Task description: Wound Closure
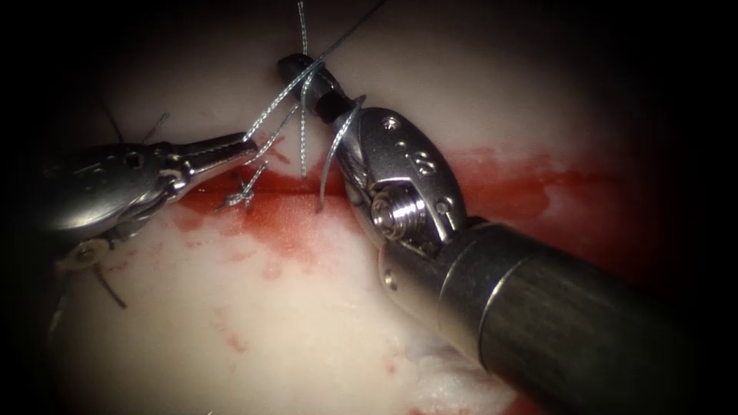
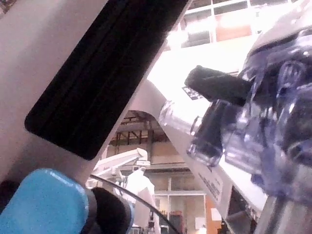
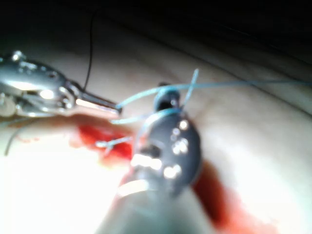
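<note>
The left tool's gripper comes in from the left and is shut on the thread just above the cut. The right tool's gripper points up and left; its dark jaws lie together, with thread wound around them. I cannot tell whether they grip anything. A curved strand of thread hangs free beside the right tool's wrist, its tip down over the cut, not in the tissue. A knot with short ends sits on the cut. In the right wrist view the left tool's gripper holds pale thread leading to the right tool's gripper.
Red fluid pools along the cut and spreads to the right. Cut ends of dark thread lie on the tissue at the left and near the left tool. The right tool's thick shaft covers the lower right.
</note>
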### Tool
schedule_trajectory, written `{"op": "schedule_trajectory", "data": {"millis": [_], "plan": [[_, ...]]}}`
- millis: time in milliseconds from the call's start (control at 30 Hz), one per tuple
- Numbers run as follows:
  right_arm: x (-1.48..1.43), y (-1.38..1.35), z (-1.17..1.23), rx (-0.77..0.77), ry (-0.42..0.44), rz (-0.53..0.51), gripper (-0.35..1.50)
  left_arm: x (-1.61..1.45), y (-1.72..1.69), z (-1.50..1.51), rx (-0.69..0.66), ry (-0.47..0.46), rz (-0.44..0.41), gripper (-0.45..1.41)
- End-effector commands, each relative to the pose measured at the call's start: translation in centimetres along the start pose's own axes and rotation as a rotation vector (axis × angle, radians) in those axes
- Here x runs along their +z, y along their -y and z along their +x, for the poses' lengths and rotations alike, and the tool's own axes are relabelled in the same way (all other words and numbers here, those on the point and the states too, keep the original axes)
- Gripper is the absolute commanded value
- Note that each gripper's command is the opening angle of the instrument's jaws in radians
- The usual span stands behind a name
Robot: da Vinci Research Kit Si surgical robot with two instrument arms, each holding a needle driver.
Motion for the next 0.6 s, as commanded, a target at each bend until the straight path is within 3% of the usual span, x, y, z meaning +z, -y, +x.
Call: {"op": "schedule_trajectory", "data": {"millis": [33, 267, 367, 600], "plan": [[0.11, 0.01, 0.01, -0.003, 0.005, 0.000, 0.09, 0.05, -0.04, -0.14, 0.004, 0.007, -0.008, -0.45], [0.10, 0.00, 0.01, -0.015, 0.045, -0.016, 0.04, -0.15, -0.08, -0.36, 0.007, 0.041, -0.027, -0.45], [0.09, 0.00, -0.03, -0.062, 0.066, -0.013, 0.15, -0.22, -0.03, -0.40, -0.001, 0.041, -0.021, -0.45], [0.07, 0.04, -0.04, -0.150, 0.113, -0.004, 0.19, -0.28, 0.10, -0.39, -0.003, 0.040, -0.002, -0.45]]}}
